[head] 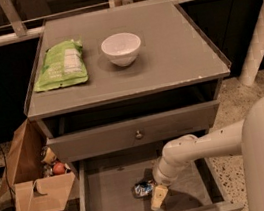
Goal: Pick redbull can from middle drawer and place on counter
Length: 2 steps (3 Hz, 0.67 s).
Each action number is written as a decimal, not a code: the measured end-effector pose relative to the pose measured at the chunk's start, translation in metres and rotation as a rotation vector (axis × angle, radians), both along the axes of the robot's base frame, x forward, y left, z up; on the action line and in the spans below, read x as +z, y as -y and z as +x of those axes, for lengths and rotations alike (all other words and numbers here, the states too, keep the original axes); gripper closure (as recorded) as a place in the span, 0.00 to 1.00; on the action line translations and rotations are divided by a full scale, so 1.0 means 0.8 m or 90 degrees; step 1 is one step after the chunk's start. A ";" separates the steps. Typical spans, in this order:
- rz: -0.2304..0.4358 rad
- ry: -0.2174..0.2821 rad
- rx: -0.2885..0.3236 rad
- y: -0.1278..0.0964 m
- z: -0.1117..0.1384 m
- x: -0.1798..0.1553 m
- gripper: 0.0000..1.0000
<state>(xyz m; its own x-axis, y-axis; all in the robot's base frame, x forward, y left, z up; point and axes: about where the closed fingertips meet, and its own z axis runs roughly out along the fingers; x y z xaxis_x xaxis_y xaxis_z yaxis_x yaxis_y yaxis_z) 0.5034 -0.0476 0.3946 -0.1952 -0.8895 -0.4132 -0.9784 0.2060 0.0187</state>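
The redbull can (142, 189) lies on its side on the grey floor of the open middle drawer (107, 193), near the drawer's centre. My gripper (157, 197) reaches down into the drawer from the right, on the end of the white arm (205, 145). Its pale fingertips (157, 199) sit right beside the can, on the can's right side, close to or touching it. The counter (174, 54) is the flat grey top of the cabinet above.
A white bowl (121, 48) and a green snack bag (60, 65) lie on the counter. A drawer front with a round knob (138, 135) sits above the open drawer. An open cardboard box (32, 176) with small items stands on the floor at left.
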 end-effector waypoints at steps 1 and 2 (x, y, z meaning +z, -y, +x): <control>0.001 -0.009 -0.003 0.002 -0.004 -0.013 0.00; 0.001 -0.016 -0.002 0.003 -0.006 -0.023 0.00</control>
